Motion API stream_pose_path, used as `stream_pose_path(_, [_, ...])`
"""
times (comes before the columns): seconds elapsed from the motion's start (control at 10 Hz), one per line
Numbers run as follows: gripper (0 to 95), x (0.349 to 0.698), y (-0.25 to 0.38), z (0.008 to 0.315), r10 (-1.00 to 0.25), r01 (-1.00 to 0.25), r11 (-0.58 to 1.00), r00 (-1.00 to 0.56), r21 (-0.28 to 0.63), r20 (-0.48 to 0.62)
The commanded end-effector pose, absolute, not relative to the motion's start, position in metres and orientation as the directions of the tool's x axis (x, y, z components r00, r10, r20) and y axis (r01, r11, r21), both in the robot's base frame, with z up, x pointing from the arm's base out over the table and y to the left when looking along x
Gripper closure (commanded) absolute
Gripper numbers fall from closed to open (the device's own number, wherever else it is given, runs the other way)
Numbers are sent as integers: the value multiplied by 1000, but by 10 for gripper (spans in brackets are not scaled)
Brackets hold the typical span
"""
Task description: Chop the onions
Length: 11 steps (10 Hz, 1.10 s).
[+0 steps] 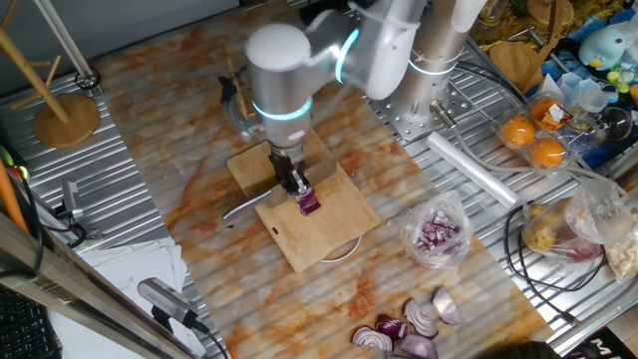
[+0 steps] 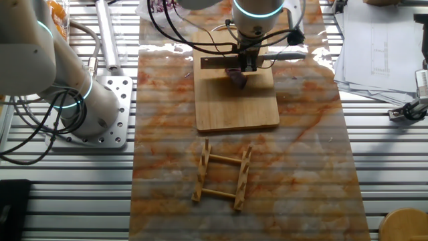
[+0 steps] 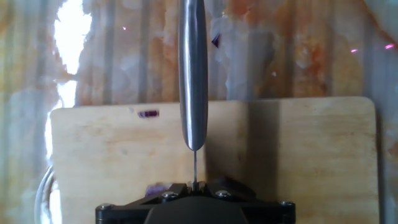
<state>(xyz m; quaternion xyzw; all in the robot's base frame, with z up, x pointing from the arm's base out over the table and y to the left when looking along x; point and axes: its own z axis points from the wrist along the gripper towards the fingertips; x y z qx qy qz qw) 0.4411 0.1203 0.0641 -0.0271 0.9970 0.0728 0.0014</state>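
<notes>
Directly above the wooden board [image 1: 321, 221], the gripper [image 1: 296, 183] is held pointing straight down, clamped on a knife [image 3: 193, 74]. Along the hand view the blade is seen edge-on, its long axis running away from the gripper across the board towards the bench [image 2: 294, 167] beyond. Just under and beside the gripper, near the board's middle, the onion wedge [image 1: 309, 202] is found, touching the board; whether the blade touches it cannot be told. One small purple bit [image 3: 148, 114] lies apart near the board's far edge. The knife is raised clear of the board.
</notes>
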Motion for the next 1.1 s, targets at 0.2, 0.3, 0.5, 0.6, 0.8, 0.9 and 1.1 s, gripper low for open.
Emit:
stream_pose_path(0.2, [950,443,118,60,-81,-83,990,-996,114,-22])
stream_pose_path(0.3, [950,443,117,59,-83,-85,990,-996,113,-24])
stream_pose_path(0.5, [950,444,116,58,-86,-88,990,-996,107,-25])
stream_pose_path(0.6, [950,444,115,58,-86,-88,990,-996,107,-26])
stream_pose_path(0.8, [950,445,115,59,-87,-90,990,-996,105,-26])
stream_pose_path(0.9, [950,445,114,59,-91,-93,991,-996,100,-25])
stream_pose_path(1.1, [950,445,112,57,-100,-102,990,-995,95,-26])
